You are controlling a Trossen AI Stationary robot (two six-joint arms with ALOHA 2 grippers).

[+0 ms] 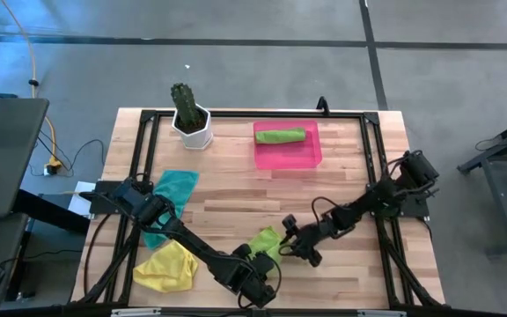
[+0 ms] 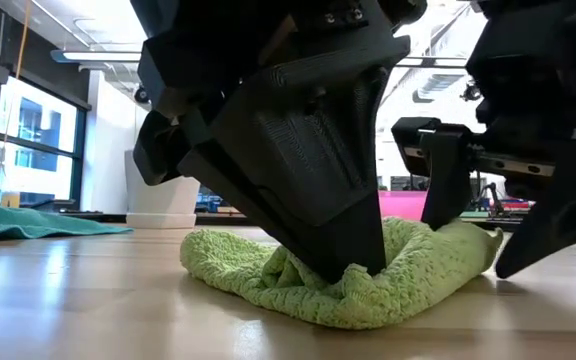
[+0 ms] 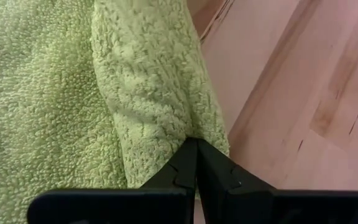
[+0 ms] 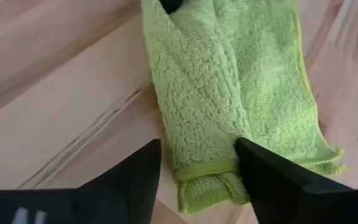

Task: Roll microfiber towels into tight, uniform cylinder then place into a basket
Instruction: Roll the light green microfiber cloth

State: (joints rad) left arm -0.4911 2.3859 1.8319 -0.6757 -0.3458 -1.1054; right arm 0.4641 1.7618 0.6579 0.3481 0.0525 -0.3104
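Place: a robotics lab or workshop.
Floor: bare grey concrete with taped lines surrounded the wooden table (image 1: 236,189).
Cables: a yellow cord (image 1: 26,53) trailed left of the table.
Room beyond the table: tall windows (image 2: 28,140) (ceiling strip lights too).

Pretty even overhead light, soft shadows on the table (image 1: 341,189); low view's backlit by bright windows (image 2: 28,130), grippers nearly silhouetted.

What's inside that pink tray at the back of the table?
One rolled green towel lies along the far side of the pink tray. The rest of the tray floor looks bare. Whatever lies beneath the roll itself is covered, so that cannot be seen.
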